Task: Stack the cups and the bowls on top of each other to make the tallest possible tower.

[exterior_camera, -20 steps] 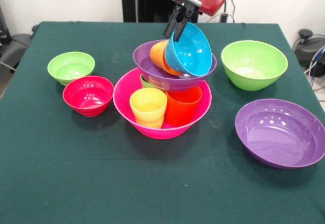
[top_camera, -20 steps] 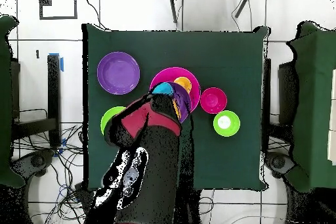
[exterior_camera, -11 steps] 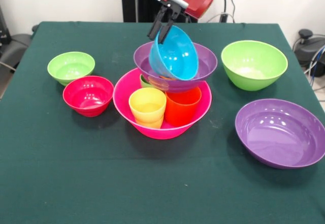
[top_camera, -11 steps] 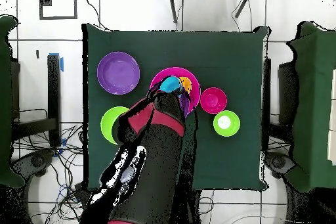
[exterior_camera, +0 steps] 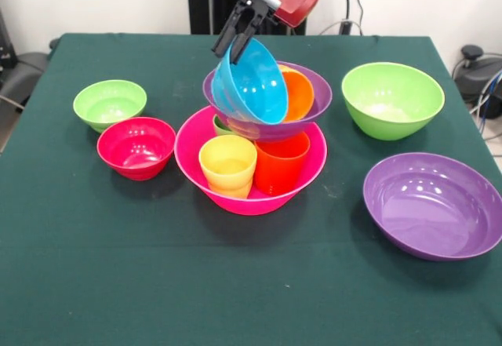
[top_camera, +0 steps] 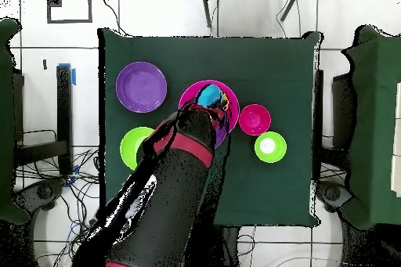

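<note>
Just above centre of the front view, the robot's black gripper [exterior_camera: 235,36] is clamped on the rim of a glossy blue plastic bowl [exterior_camera: 249,81], holding it steeply tilted. The bowl hangs over a wide shallow purple bowl [exterior_camera: 314,103] where an orange cup [exterior_camera: 298,93] lies. That purple bowl rests on cups standing in the large hot-pink bowl [exterior_camera: 196,138], the base of the tower.

If let go at this tilt, the blue bowl would likely slide against the orange cup. A push could rock the purple bowl off the yellow-orange cup [exterior_camera: 228,165] and red-orange cup [exterior_camera: 282,163].
</note>
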